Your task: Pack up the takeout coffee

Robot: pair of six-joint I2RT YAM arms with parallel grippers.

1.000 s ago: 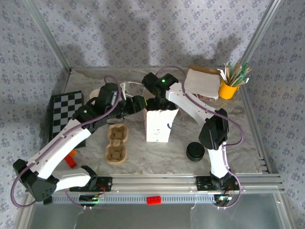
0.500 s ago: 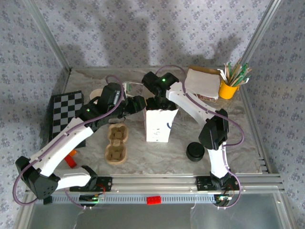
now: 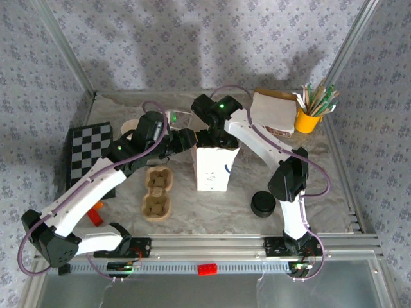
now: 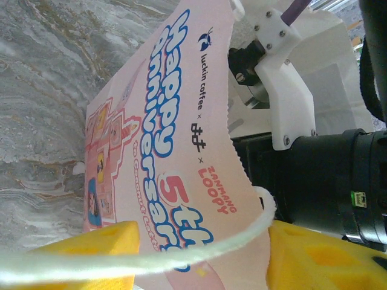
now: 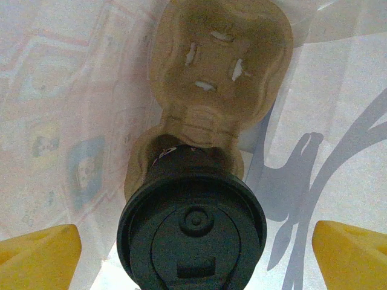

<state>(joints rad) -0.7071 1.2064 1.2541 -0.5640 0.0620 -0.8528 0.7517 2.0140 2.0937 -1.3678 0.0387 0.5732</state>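
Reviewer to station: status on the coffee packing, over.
Right hand open over cup inside bag. Left hand open, fingers astride bag wall. Black lid on, cup seated in carrier. Nothing in the way.

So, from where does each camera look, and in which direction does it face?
Top external: above and behind the bases, facing down on the table; left arm and right arm meet over the white bag.
Left wrist: beside the bag, facing its printed side; its yellow fingers show, the right arm behind.
Right wrist: above the bag, facing down inside at the lidded cup in a brown carrier; the right gripper stands open.
Shared: all three show the bag.
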